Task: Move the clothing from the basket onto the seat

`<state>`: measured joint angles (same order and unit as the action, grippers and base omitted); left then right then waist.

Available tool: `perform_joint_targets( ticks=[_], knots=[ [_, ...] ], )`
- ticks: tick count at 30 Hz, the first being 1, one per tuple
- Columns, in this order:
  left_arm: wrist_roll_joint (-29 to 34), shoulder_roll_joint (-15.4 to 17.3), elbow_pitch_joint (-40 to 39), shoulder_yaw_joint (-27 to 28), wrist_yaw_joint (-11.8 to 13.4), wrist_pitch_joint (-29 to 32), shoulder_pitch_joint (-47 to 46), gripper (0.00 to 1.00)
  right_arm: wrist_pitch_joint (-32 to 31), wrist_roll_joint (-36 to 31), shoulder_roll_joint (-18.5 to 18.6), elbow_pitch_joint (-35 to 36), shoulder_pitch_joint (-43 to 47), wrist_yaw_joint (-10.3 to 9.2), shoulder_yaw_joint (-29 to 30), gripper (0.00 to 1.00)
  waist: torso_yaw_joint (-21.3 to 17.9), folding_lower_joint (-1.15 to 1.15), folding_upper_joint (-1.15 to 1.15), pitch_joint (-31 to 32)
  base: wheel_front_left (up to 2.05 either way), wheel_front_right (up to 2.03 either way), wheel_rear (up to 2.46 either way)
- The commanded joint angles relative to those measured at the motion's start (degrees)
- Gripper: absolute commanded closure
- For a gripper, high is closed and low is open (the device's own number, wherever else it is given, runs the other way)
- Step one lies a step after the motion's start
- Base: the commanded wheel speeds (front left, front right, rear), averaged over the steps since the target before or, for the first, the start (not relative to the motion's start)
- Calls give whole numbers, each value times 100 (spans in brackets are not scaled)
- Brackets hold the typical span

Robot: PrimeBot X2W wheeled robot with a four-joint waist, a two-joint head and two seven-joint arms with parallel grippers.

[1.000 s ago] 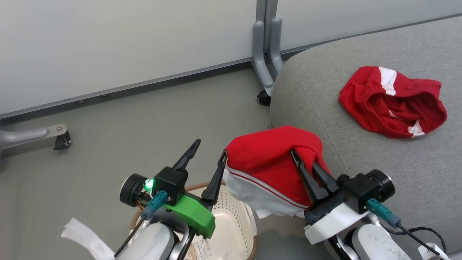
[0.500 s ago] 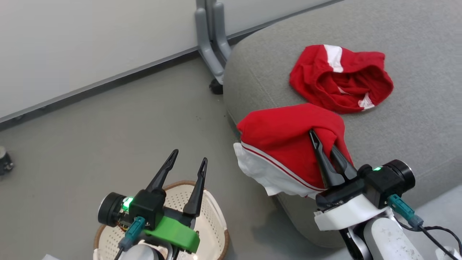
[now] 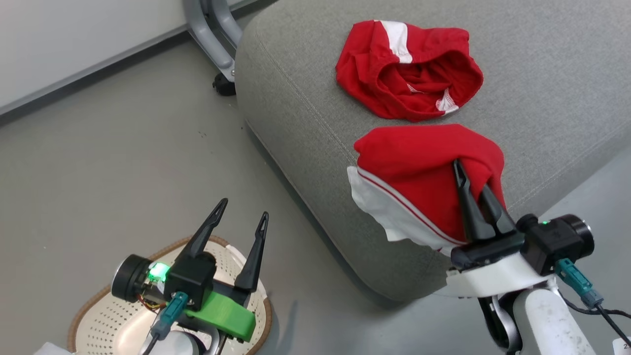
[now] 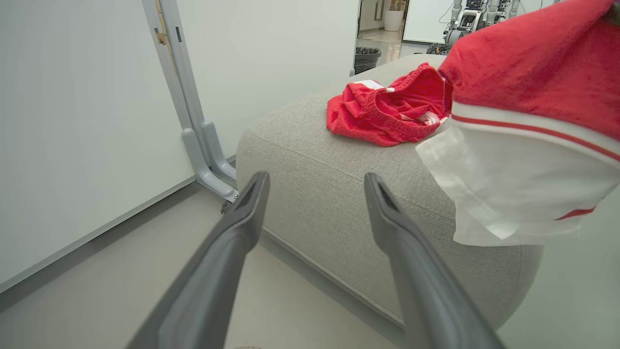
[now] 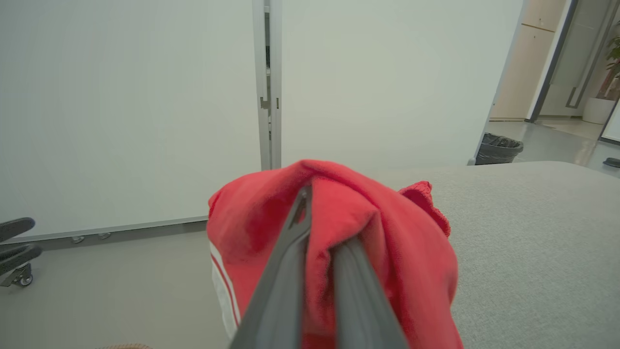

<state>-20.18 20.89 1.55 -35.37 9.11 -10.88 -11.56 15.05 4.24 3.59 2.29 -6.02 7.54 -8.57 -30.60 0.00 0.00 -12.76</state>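
My right gripper [image 3: 471, 175] is shut on a red garment with a white panel and striped trim [image 3: 419, 177], holding it over the near edge of the grey seat [image 3: 305, 128]. In the right wrist view the garment [image 5: 387, 228] drapes over the closed fingers [image 5: 290, 261]. A second red garment [image 3: 409, 74] lies crumpled farther back on the seat, also visible in the left wrist view [image 4: 387, 109]. My left gripper [image 3: 244, 209] stands open and empty above the cream basket [image 3: 108, 315] on the floor. The basket's inside is partly hidden by my arm.
A grey metal partition foot with a castor [image 3: 214, 47] stands on the floor by the seat's far corner, below a pale wall panel [image 4: 72, 121]. Grey floor [image 3: 123, 148] lies between basket and seat. A black bin [image 5: 499, 148] stands beyond the seat.
The camera has turned right, shifting the whole scene left. My right gripper has carried the held garment farther over the seat's near edge. The left gripper stays open over the basket.
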Motion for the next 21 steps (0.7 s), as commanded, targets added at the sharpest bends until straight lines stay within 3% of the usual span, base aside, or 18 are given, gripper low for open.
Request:
perform_joint_targets(
  ticks=[1,7,13,21],
  knots=[
    [100,61,-80,-28,-21,56,-174,0,19,-50,-32,36,-206,-10,98,100,-50,0,0,-476,0,0,0],
    [295,99,-360,-201,-205,331,-692,0,19,-85,-64,174,-992,-10,692,100,329,0,0,-1122,0,0,0],
    [518,141,-629,-338,-422,680,-1295,0,19,-60,-60,98,-2335,-10,1560,100,805,0,0,-1956,0,0,0],
    [698,207,-896,-412,-525,925,-1764,0,19,285,675,-344,-3930,-10,2300,100,1287,0,0,-2818,0,0,0]
  ],
)
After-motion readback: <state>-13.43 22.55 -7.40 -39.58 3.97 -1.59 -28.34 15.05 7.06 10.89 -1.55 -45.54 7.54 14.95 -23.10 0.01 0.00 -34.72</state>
